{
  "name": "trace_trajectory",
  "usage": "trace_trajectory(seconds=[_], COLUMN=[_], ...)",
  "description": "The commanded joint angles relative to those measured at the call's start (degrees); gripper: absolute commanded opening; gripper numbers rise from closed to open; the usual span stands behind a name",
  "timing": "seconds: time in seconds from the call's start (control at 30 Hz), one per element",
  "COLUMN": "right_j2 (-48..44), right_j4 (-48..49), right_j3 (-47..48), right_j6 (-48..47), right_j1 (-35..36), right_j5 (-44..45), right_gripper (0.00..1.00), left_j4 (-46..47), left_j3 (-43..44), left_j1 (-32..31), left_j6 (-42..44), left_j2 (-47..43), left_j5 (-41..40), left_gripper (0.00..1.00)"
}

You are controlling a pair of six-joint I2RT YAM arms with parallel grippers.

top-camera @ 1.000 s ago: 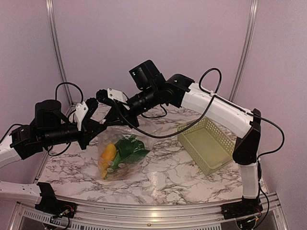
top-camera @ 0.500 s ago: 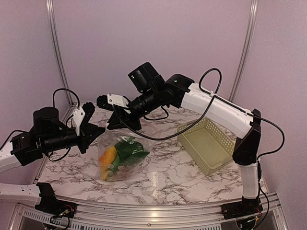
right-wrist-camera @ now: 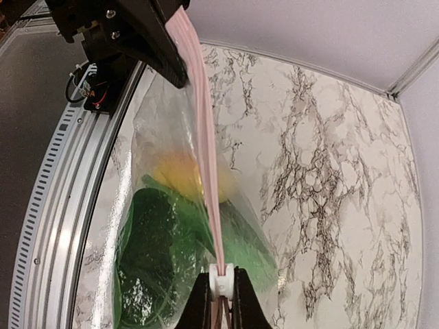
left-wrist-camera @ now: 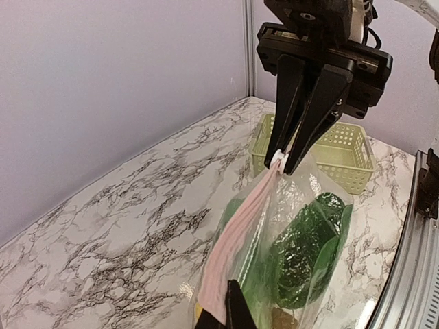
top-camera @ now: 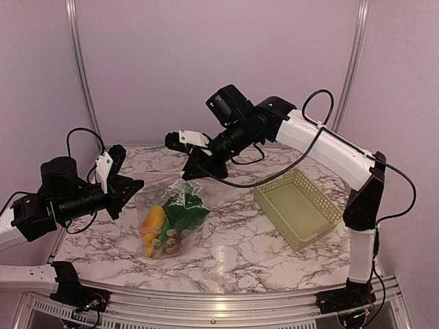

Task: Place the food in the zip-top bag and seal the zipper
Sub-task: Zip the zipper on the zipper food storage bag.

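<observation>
The clear zip-top bag point(top-camera: 170, 221) hangs over the marble table, stretched between both grippers. Inside lies the food: a green leafy vegetable point(left-wrist-camera: 306, 260), a yellow-orange piece point(top-camera: 152, 221) and a yellow fruit point(right-wrist-camera: 180, 175). My left gripper point(top-camera: 136, 187) is shut on the near end of the pink zipper point(left-wrist-camera: 236, 233), its dark fingers point(left-wrist-camera: 233, 308) pinching the strip. At the far end my right gripper point(right-wrist-camera: 221, 286) is shut on the small white slider tab point(right-wrist-camera: 221, 279), which also shows under the right gripper point(left-wrist-camera: 296, 147) in the left wrist view. The strip runs taut and straight between them.
A pale green lattice basket point(top-camera: 298, 207) stands empty on the right side of the table, close behind the bag in the left wrist view. Purple walls and metal corner posts close the back. The aluminium rail point(right-wrist-camera: 58, 205) runs along the near edge.
My right gripper has slid rightwards along the zipper with the slider tab in it. The left arm has drawn back to the left, and the bag's top edge has stretched tighter.
</observation>
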Motion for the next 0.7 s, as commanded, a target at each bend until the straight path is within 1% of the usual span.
trace_trajectory(seconds=[0.0, 0.4, 0.67], right_j2=[-5.2, -10.0, -9.5], right_j4=[-10.8, -13.7, -14.1], right_j3=[-1.6, -10.4, -10.7], right_j6=[-1.4, -4.7, -5.4], right_j1=[-6.2, -14.9, -16.0], right_j5=[7.4, 7.5, 6.3], right_gripper=[0.02, 0.03, 0.04], left_j4=[-4.2, -3.8, -0.9], left_j3=[1.3, 2.8, 3.2], left_j1=[1.0, 1.1, 1.0], left_j6=[-0.7, 0.1, -1.2], left_j2=[-1.2, 1.1, 4.0], left_j5=[-5.1, -5.4, -2.9], left_gripper=[0.0, 0.0, 0.0])
